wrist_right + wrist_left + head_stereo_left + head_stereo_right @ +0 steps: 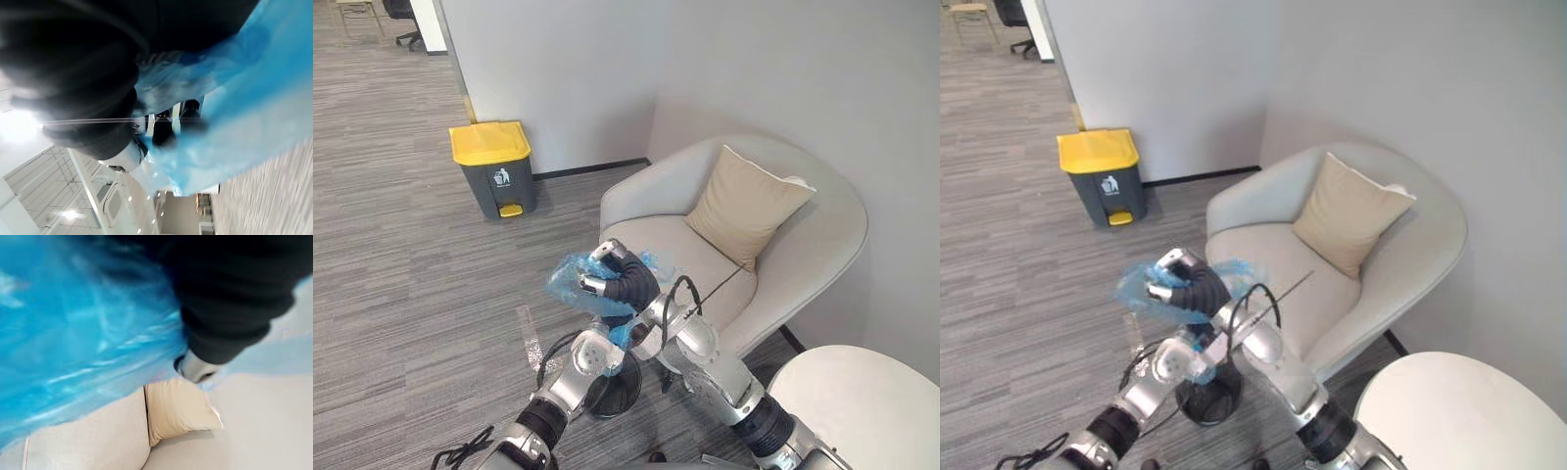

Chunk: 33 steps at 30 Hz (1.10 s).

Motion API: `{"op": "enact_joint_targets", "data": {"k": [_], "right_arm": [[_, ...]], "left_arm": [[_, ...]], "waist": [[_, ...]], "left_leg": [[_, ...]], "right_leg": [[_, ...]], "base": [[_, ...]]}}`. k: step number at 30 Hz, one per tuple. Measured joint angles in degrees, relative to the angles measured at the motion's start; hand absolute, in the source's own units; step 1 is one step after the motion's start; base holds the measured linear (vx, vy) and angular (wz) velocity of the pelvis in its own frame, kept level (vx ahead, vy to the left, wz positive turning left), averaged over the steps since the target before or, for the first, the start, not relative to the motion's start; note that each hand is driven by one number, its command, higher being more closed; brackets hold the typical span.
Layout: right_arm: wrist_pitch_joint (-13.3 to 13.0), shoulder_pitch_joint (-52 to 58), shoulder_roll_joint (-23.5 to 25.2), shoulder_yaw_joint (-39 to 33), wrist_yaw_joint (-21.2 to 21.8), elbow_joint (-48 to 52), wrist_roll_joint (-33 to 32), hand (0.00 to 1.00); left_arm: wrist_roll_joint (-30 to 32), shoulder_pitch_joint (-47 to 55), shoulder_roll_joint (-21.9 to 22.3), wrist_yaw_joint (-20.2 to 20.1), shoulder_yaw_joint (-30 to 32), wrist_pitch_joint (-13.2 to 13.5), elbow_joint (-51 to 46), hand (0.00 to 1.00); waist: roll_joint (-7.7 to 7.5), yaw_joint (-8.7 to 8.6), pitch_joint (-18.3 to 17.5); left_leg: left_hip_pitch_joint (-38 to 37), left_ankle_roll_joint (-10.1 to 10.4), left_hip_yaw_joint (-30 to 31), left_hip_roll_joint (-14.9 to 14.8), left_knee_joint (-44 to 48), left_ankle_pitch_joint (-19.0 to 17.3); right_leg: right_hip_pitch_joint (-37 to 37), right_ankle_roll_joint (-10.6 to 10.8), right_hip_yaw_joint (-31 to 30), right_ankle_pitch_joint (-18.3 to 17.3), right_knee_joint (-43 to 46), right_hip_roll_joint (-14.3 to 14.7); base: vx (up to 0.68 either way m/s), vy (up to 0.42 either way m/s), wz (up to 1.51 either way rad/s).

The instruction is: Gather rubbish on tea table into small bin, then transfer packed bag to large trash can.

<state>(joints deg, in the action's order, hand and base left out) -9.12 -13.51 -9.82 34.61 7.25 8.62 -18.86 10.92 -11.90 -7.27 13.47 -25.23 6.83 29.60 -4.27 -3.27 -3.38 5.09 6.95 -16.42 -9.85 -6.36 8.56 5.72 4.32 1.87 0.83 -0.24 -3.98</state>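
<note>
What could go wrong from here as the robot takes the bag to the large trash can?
1. The left hand grips the thin blue bag by a bunched part, so the film might slip or tear on the way.
2. The trash can has its yellow lid shut, so the bag cannot go in until the lid is opened.
3. The armchair stands close beside the arms, and a turn might brush it.
</note>
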Motion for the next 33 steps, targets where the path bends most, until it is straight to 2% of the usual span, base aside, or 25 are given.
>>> {"op": "enact_joint_targets", "data": {"k": [5, 8, 13, 16, 23, 27, 31, 32, 33], "right_arm": [[-0.16, 1.52, -2.28, -0.83, -0.98, -1.05, 9.37, 0.00], [-1.63, 2.81, -4.68, -2.80, -2.39, -1.23, 16.72, 0.00], [-3.20, 3.65, -12.41, -7.55, -6.59, -3.38, 29.06, 0.00], [-3.90, 4.72, -15.26, -9.23, -8.37, -3.36, 34.15, 0.00], [-3.90, 12.01, -14.32, -16.86, -10.72, -3.35, 36.86, 0.00], [-3.80, 16.50, -8.36, -22.05, -11.96, -3.83, 36.75, 0.00], [-3.20, 18.88, -1.21, -25.78, -12.23, -12.85, 36.10, 0.00], [-3.09, 19.08, -0.70, -25.99, -12.13, -14.14, 35.72, 0.00], [-2.62, 19.61, 0.94, -26.93, -11.74, -18.27, 33.91, 0.00]], "left_arm": [[-0.93, 2.45, 0.00, -0.20, 1.62, 0.03, -4.82, 1.00], [-0.94, 2.88, -0.59, -0.21, 1.88, 0.15, -6.62, 1.00], [-0.95, 6.07, -1.26, -0.19, 4.75, 0.29, -8.31, 1.00], [-1.02, 7.81, -1.55, -0.19, 6.66, 0.31, -8.80, 1.00], [-2.17, 12.13, -1.49, -0.19, 12.86, 0.36, -8.80, 1.00], [-2.27, 14.84, -1.38, -0.20, 16.18, 0.36, -8.40, 1.00], [-3.60, 16.58, -0.80, -0.29, 19.87, 0.29, -4.63, 1.00], [-3.81, 16.75, -0.84, -0.32, 20.16, 0.28, -4.00, 1.00], [-4.25, 17.44, -0.76, -0.69, 21.56, 0.22, -2.24, 1.00]], "waist": [[0.31, 0.07, 0.31], [0.28, 0.16, 0.33], [0.28, 0.21, 0.54], [0.42, 0.30, 0.95], [0.76, 0.45, 2.45], [1.04, 0.43, 2.64], [1.58, 0.39, 3.11], [1.65, 0.39, 3.16], [1.84, 0.41, 3.27]], "left_leg": [[0.14, 0.42, 0.22, 0.00, 0.00, -0.32], [0.35, 0.22, 0.64, 0.02, 0.00, -0.17], [0.22, 0.07, 1.29, 0.34, 0.01, -0.09], [0.22, 0.07, 1.26, 0.32, 0.00, -0.10], [0.14, 0.12, 1.35, 0.36, 0.01, -0.21], [0.12, 0.20, 1.36, 0.36, 0.01, -0.31], [-0.10, 0.39, 1.91, 0.68, 0.02, -0.72], [-0.11, 0.32, 1.92, 0.72, 0.02, -0.88], [-0.13, 0.43, 1.99, 0.87, 0.02, -1.10]], "right_leg": [[0.00, 0.37, 0.23, -0.25, 0.00, -0.12], [-0.04, 0.38, 0.51, -0.32, -0.02, -0.12], [-0.79, 0.25, 0.99, -0.23, -0.46, -0.21], [-0.91, 0.23, 0.96, -0.21, -0.78, -0.20], [-1.24, 0.23, 1.13, -0.22, -1.07, -0.20], [-1.32, 0.22, 1.18, -0.23, -1.14, -0.23], [-1.87, 0.39, 2.15, -0.66, -1.12, -0.46], [-1.88, 0.40, 2.18, -0.67, -1.12, -0.48], [-1.97, 0.47, 2.27, -0.73, -1.13, -0.62]], "base": [[0.00, -0.001, 0.02], [0.00, -0.001, 0.06], [0.02, -0.004, 0.06], [0.00, 0.000, 0.00], [0.00, 0.000, 0.00], [0.00, 0.000, 0.00], [0.00, -0.001, 0.06], [0.00, 0.008, 0.06], [0.01, 0.011, 0.07]]}}
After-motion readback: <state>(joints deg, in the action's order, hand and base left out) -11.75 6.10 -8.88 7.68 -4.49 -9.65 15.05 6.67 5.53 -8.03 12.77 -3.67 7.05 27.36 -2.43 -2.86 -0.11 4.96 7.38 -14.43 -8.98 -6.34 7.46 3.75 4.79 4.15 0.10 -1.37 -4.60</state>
